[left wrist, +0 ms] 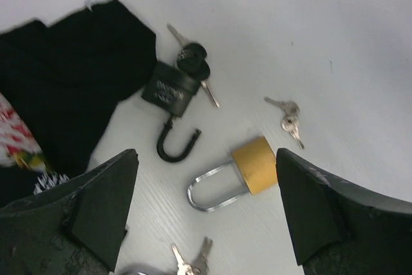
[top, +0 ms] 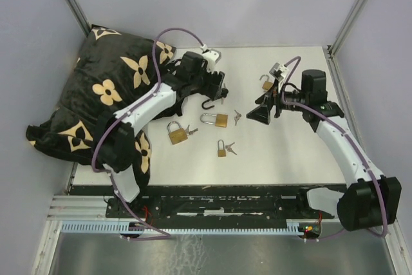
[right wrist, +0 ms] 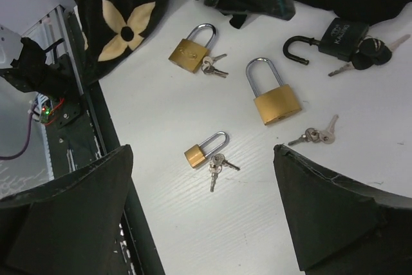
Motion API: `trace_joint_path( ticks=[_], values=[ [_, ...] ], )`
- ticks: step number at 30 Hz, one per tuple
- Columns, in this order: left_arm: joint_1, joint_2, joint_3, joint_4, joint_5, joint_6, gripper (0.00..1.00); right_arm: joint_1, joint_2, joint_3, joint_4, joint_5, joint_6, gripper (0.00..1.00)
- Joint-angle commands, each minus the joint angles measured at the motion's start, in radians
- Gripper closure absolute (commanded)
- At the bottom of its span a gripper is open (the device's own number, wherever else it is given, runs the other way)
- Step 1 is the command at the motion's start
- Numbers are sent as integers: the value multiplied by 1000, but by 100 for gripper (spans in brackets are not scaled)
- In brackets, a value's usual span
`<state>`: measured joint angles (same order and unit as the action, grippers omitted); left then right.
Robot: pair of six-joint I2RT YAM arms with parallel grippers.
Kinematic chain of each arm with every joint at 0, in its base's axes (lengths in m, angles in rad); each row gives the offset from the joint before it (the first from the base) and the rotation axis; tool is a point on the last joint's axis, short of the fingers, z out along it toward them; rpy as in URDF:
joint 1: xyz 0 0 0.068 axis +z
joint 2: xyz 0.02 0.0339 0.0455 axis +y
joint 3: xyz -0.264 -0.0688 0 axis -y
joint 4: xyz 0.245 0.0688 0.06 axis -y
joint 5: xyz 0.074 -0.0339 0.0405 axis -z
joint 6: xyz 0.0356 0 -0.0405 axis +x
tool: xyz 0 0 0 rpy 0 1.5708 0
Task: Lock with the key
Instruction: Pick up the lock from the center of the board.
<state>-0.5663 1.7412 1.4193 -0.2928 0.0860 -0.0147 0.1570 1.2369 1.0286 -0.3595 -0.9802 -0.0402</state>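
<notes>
Jaws on both arms stand wide, holding nothing. From above, the black padlock (top: 207, 104) lies on the desk (top: 283, 152) by the left arm. Left wrist: shackle open, black-headed keys (left wrist: 193, 62) at its base. It is probably small, stiff, slippery metal, best pinched across the flat body. Right wrist: its white lettering is unreadable.

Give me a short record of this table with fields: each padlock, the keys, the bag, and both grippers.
black padlock: shackle open, black-headed keys at its base
large brass padlock: shackle closed, no key in it
loose keys: beside the large brass padlock, not touching it
small brass padlock: closed, keys next to it
medium brass padlock: closed, keys next to it, near the bag
bag: black, flower print, left side
left gripper: open, holding nothing
right gripper: open, holding nothing
</notes>
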Motion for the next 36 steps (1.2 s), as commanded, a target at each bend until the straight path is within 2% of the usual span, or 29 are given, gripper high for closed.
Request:
trace_joint_path(
  ticks=[1, 6, 9, 10, 15, 30, 36],
  values=[
    [35, 192, 262, -255, 100, 216, 7, -66, -62, -72, 178, -12, 2, 2],
    [41, 341, 410, -346, 134, 416, 12, -172, -39, -40, 150, -23, 39, 2],
    [62, 441, 538, -438, 202, 455, 28, -199, -25, -48, 157, -28, 49, 3],
    [76, 467, 574, -449, 225, 441, 29, -203, -19, -48, 158, -30, 58, 3],
    [109, 605, 729, -536, 259, 387, 28, -209, -7, -41, 159, -40, 69, 3],
    [111, 718, 750, -456, 247, 313, 23, -211, 29, -39, 156, -49, 72, 3],
    [110, 737, 749, -360, 219, 273, 21, -211, 36, -40, 156, -56, 74, 3]
  ],
)
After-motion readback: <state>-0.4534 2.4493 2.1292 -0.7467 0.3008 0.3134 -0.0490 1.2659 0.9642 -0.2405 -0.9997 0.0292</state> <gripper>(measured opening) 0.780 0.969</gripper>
